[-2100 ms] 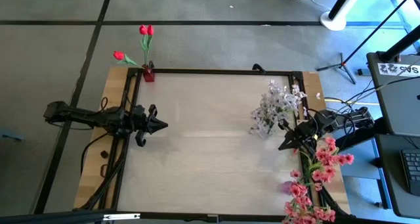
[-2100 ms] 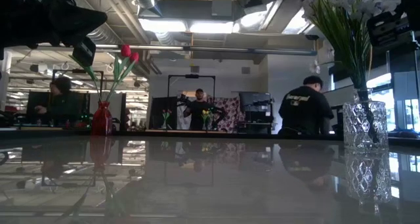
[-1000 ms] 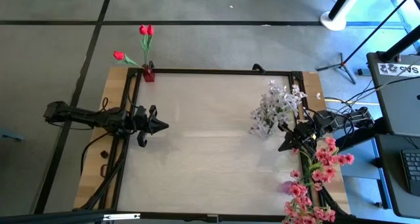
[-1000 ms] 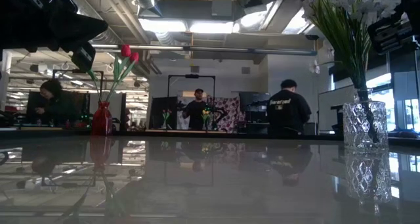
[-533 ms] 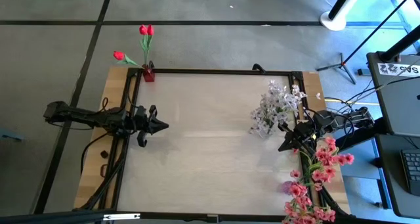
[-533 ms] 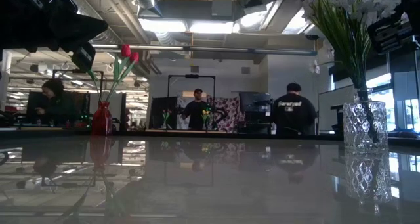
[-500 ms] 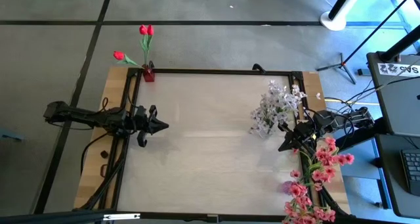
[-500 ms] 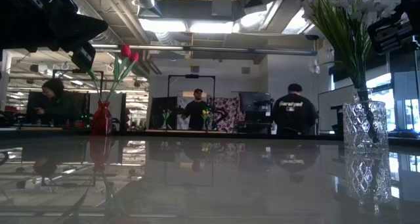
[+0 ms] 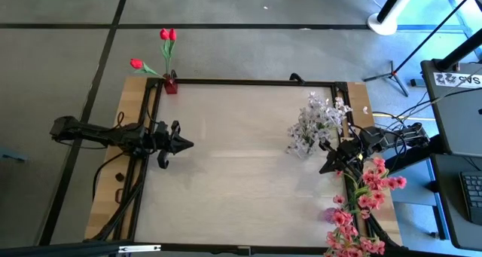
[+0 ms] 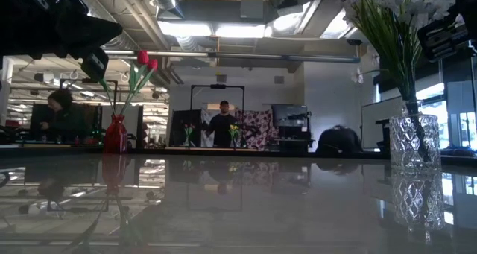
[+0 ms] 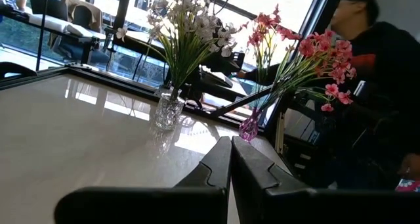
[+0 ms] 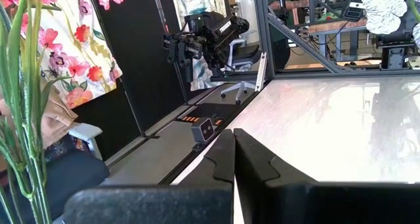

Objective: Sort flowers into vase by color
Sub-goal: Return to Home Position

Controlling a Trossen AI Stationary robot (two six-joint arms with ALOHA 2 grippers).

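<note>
Background person (image 10: pixel 339 140) has ducked; left gripper (image 9: pixel 187 144), right gripper (image 9: pixel 323 169) unmoved.

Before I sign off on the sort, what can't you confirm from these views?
High view: white blossoms cover the clear vase beneath them.
High view: pink blossoms run past the bottom edge and hide most of the pink vase.
Low view: pink vase outside the frame; white blossoms cut by the top edge.
All views: white and pink stems too crowded to count.

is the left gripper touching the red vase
Apart. The high view shows the left gripper at the table's left side, bare table between it and the red vase in the corner.
</note>
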